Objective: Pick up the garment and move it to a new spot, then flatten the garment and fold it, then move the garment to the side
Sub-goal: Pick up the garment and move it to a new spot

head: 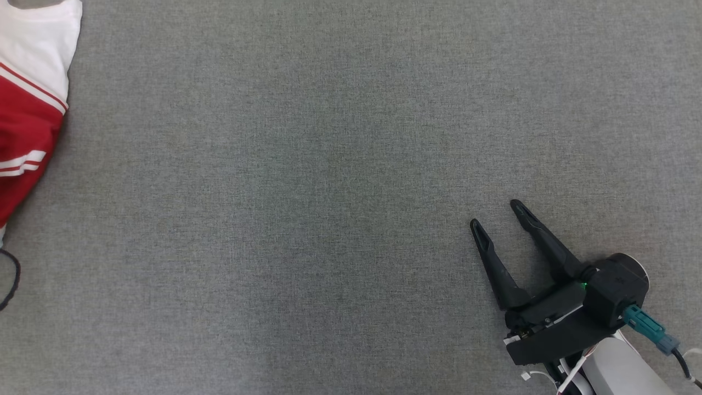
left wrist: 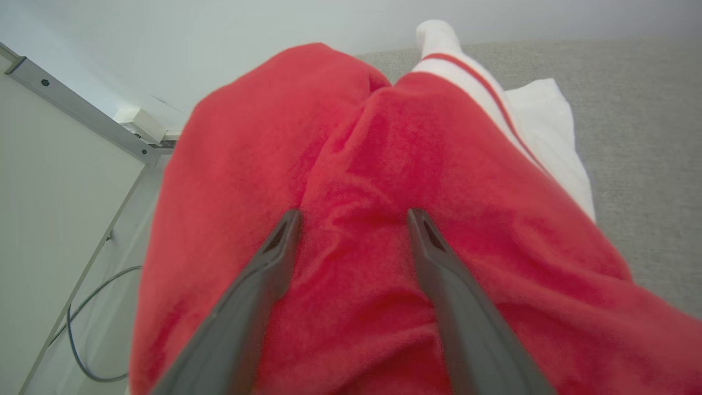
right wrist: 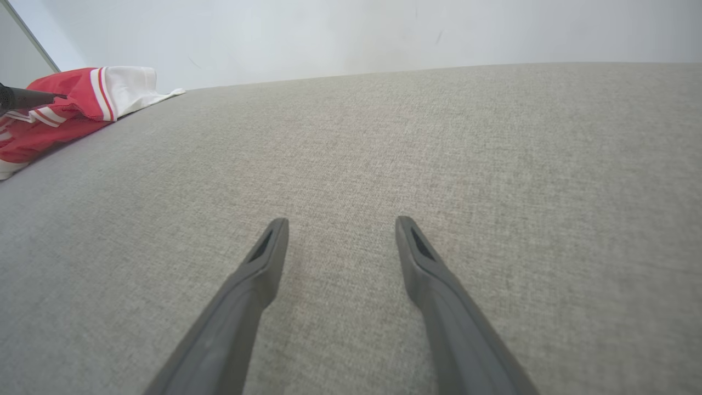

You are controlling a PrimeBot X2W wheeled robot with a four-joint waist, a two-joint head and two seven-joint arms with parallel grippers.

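Lying bunched at the left edge of the head view, the red and white garment (head: 27, 109) is seen on the grey surface (head: 329, 192). The left gripper (left wrist: 354, 216) is spread wide over its red cloth, with nothing gripped; the right gripper (head: 496, 214), at lower right, is likewise wide and empty. Soft, light, limp fabric is judged likely; a raised fold in the red part would best be pinched.

Work surface: grey woven fabric (head: 329, 164), evenly lit and uniform in texture. Behind it stands a plain white wall (right wrist: 384, 33). Left wrist view: pale panel (left wrist: 49, 219) edged by a metal rail (left wrist: 82, 107), white box (left wrist: 140, 123) beside the rail, thin dark cable (left wrist: 77, 340) looping lower down
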